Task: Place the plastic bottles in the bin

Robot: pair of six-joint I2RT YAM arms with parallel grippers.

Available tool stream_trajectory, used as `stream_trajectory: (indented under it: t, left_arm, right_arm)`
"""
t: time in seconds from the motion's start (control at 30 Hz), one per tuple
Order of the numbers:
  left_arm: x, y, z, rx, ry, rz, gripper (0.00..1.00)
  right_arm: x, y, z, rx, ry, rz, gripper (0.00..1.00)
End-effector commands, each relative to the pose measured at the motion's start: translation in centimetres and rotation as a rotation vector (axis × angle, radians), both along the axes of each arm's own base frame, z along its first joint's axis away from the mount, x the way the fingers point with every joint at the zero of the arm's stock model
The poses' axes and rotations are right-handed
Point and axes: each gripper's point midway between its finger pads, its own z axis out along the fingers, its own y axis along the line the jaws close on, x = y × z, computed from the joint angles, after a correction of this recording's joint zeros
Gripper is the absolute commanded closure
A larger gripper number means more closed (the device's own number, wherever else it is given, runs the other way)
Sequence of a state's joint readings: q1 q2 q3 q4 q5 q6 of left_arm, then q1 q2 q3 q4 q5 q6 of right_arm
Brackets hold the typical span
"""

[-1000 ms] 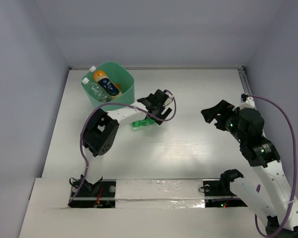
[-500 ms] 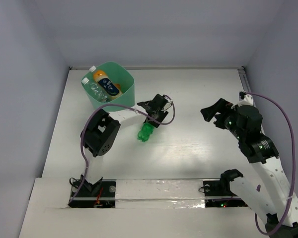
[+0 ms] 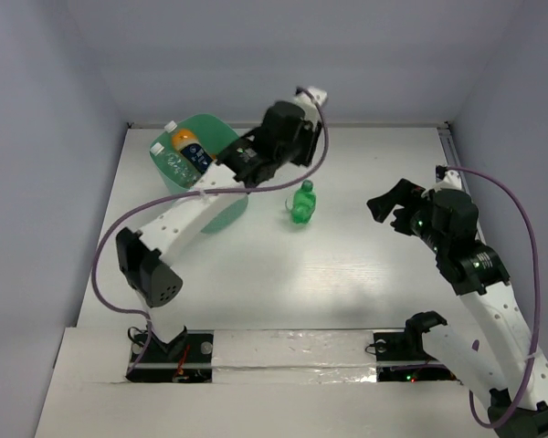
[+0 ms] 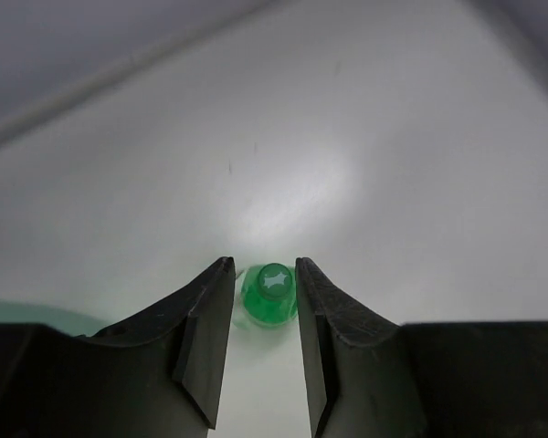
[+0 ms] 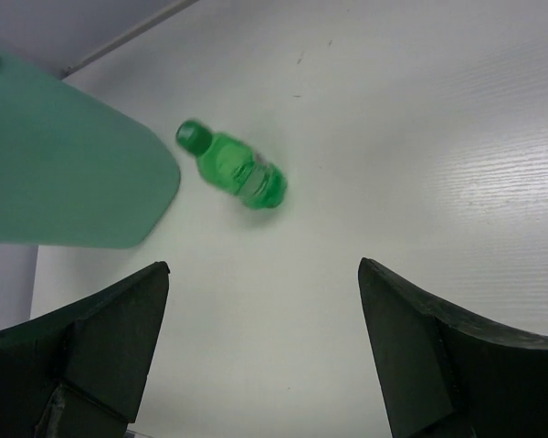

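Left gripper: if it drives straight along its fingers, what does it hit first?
Probably the green bottle, cap toward the left gripper and centred in its gap. The bottle stands on the table beyond the tips; depth is unclear.

green bottle (image 3: 301, 203), mint-green bin (image 3: 224, 210) — white table (image 3: 365, 274)

Light in my overhead view falls soft and even, with a pale glare patch on the table (image 3: 347, 297) and a sheen on the tape strip (image 3: 292, 343). The left arm (image 3: 194, 206) smears a little at its far end. On the left wrist camera a hotspot blooms beyond the green bottle (image 4: 272, 294) — the left gripper (image 4: 263, 266) reads near-black. The right wrist camera shows that bottle soft-edged, with a faint shadow beneath.
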State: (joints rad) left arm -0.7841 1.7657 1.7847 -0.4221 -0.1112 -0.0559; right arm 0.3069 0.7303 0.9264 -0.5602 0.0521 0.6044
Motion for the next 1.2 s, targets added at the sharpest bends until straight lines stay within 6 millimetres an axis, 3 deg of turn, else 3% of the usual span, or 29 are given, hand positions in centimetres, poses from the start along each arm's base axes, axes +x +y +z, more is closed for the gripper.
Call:
stream_trajectory:
  t: [0.0,0.07,0.17,0.23,0.3,0.33,0.37,0.43,0.47,0.53,0.57,0.6,0.67,0.7,0.73,0.77,0.8,0.83,0.87,0.93,0.97,1.03,1.07,1.17]
  left_arm:
    - [-0.1,3.4,13.3,-0.221,-0.166,0.110,0.70]
    - [0.6,5.9,17.6,-0.290,-0.232,0.191,0.70]
    - [2.5,10.8,20.7,-0.378,-0.281,0.302,0.70]
    - [3.2,12.8,21.2,-0.420,-0.269,0.310,0.72]
    - [2.8,11.9,20.1,-0.412,-0.218,0.265,0.71]
    - [2.3,10.8,19.4,-0.412,-0.195,0.239,0.71]
    - [2.1,9.9,16.9,-0.387,-0.144,0.222,0.70]
    - [1.6,8.8,15.8,-0.400,-0.139,0.211,0.68]
    - [0.6,8.4,14.3,-0.408,-0.103,0.202,0.67]
    - [-0.4,8.7,14.7,-0.451,-0.113,0.193,0.66]
    - [-0.9,8.4,13.2,-0.439,-0.082,0.187,0.64]
    - [-1.2,8.6,13.1,-0.441,-0.076,0.193,0.61]
    - [-2.5,9.3,13.0,-0.436,-0.072,0.199,0.54]
    - [-2.8,9.6,13.0,-0.439,-0.069,0.209,0.44]
    - [-3.5,9.7,13.2,-0.443,-0.069,0.205,0.40]
    - [-4.3,10.4,13.8,-0.465,-0.076,0.213,0.32]
    - [-4.8,10.8,14.1,-0.471,-0.086,0.216,0.29]
    - [-5.3,11.1,14.6,-0.491,-0.088,0.222,0.27]
    - [-6.0,11.8,15.4,-0.511,-0.102,0.227,0.24]
    - [-6.9,12.4,15.9,-0.527,-0.104,0.230,0.24]
    - [-7.5,12.9,16.5,-0.538,-0.115,0.228,0.24]
    - [-8.5,13.6,16.9,-0.546,-0.119,0.231,0.24]
    - [-8.7,13.8,17.0,-0.547,-0.119,0.233,0.24]
    - [-9.5,14.6,17.0,-0.553,-0.124,0.243,0.23]
  right_arm:
    - [0.5,0.2,2.2,0.003,-0.072,0.016,0.11]
    - [0.5,0.2,2.1,-0.003,-0.071,0.020,0.11]
    - [0.4,0.1,1.9,-0.014,-0.067,0.025,0.11]
    - [0.4,0.0,1.7,-0.022,-0.063,0.022,0.11]
    - [0.6,-0.1,1.5,-0.036,-0.062,0.019,0.10]
    - [1.4,0.0,0.6,-0.058,-0.030,0.018,0.11]
    - [2.2,-0.1,1.2,-0.073,-0.030,0.007,0.12]
    - [4.2,0.2,0.5,-0.117,0.000,0.010,0.10]
    - [6.2,1.4,0.1,-0.154,0.015,0.070,0.07]
    - [7.8,3.5,0.5,-0.158,-0.011,0.177,0.02]
    - [8.3,4.5,0.6,-0.165,-0.019,0.238,0.01]
    - [9.7,5.3,0.3,-0.169,-0.010,0.261,0.00]
    - [11.1,6.3,0.0,-0.179,-0.005,0.312,0.00]
    - [12.4,7.1,-1.8,-0.184,0.044,0.339,0.00]
    - [13.0,8.4,-1.0,-0.182,0.030,0.369,0.00]
    - [14.3,9.2,-2.0,-0.205,0.056,0.383,0.00]
    - [14.2,9.5,-2.0,-0.217,0.052,0.388,0.00]
    - [15.1,10.3,-3.9,-0.233,0.095,0.399,0.00]
    - [15.8,11.0,-3.3,-0.241,0.083,0.403,0.00]
    - [17.2,11.4,-5.0,-0.250,0.117,0.399,0.00]
    - [17.8,11.6,-4.7,-0.250,0.108,0.392,0.00]
    - [18.2,12.0,-6.1,-0.262,0.153,0.398,0.00]
    - [18.6,12.3,-7.8,-0.271,0.187,0.406,0.00]
    - [18.7,13.4,-9.4,-0.280,0.218,0.432,0.00]
